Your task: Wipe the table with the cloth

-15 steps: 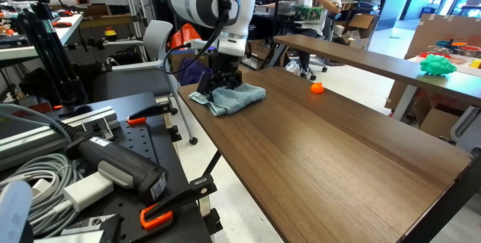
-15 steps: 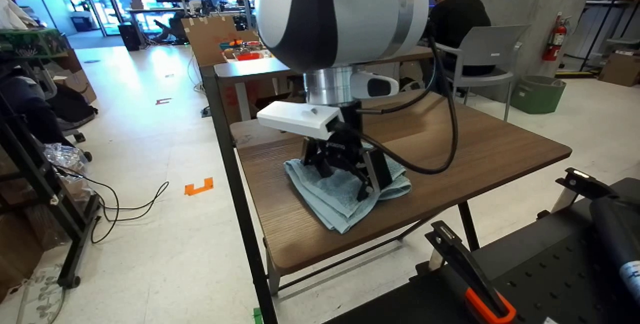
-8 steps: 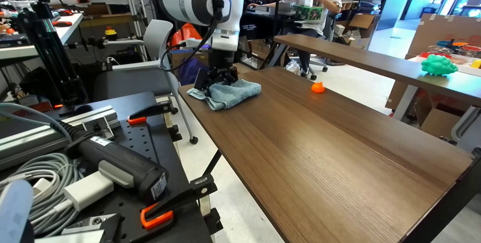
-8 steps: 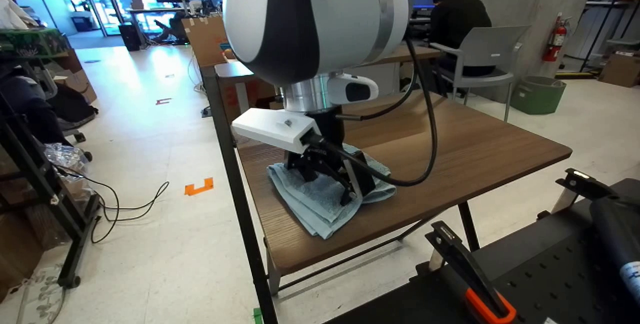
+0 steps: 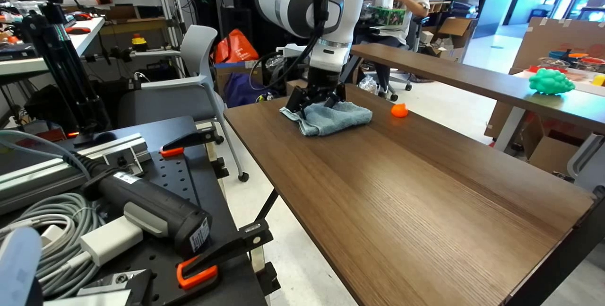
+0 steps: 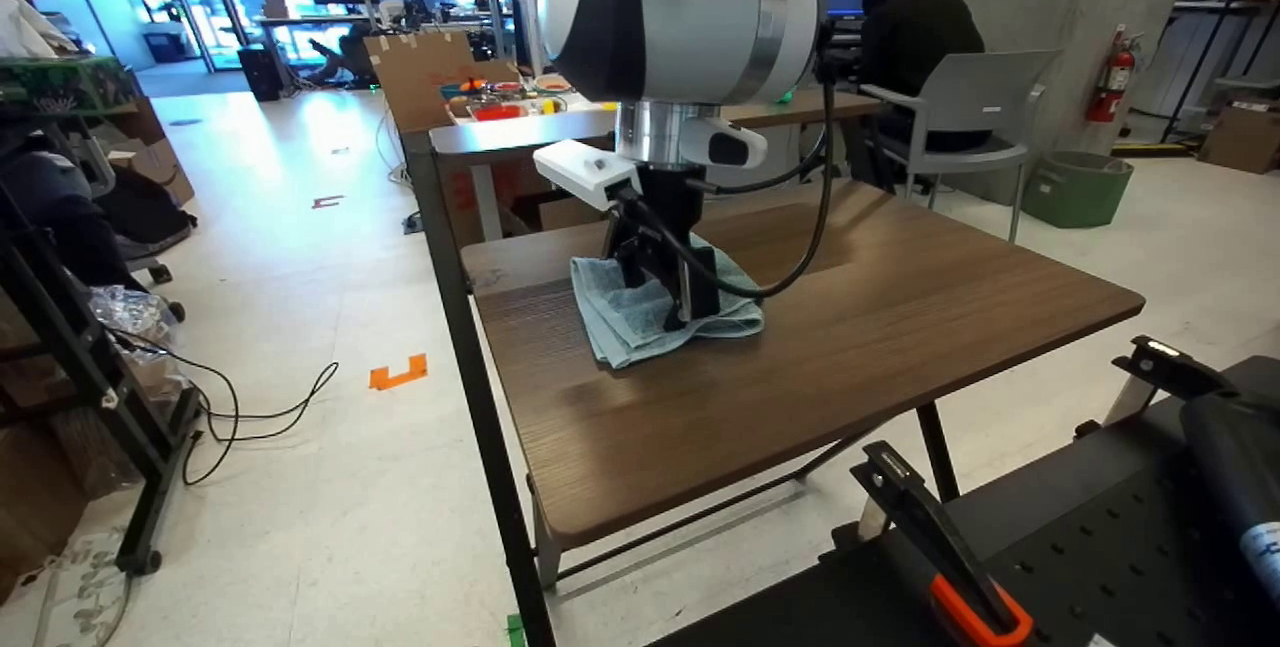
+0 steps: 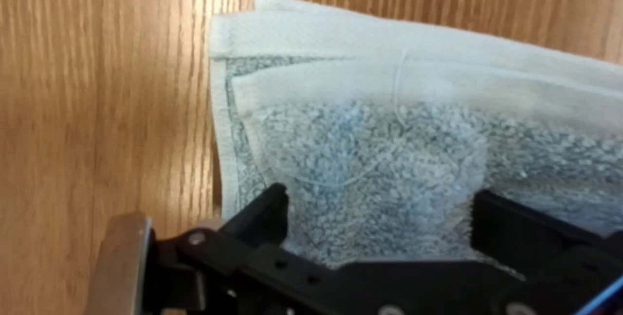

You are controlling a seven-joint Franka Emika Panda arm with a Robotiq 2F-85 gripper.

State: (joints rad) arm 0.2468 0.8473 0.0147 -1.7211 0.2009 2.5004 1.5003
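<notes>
The blue-grey folded cloth (image 5: 338, 119) lies on the brown wooden table (image 5: 401, 202) in both exterior views (image 6: 625, 327). It fills most of the wrist view (image 7: 370, 149), with its pale hem and a corner near the upper left. My gripper (image 7: 379, 208) is over the cloth, its black fingers spread wide and fingertips down on the cloth. Cloth shows flat between the fingers, with a gap across it. In the exterior views the gripper (image 5: 315, 102) points down onto the cloth; part of the cloth is hidden beneath it (image 6: 655, 299).
A small orange object (image 5: 399, 110) sits at the table's edge, to the right of the cloth in an exterior view. A second table (image 5: 449, 72) with a green lumpy toy (image 5: 550, 82) stands behind. A black bench with orange-handled clamps (image 5: 196, 275) stands beside the table.
The cloth and gripper shifted together slightly left at first. Since then they slid right, closer to the orange object, in an exterior view. The fingers stay spread on the cloth.
</notes>
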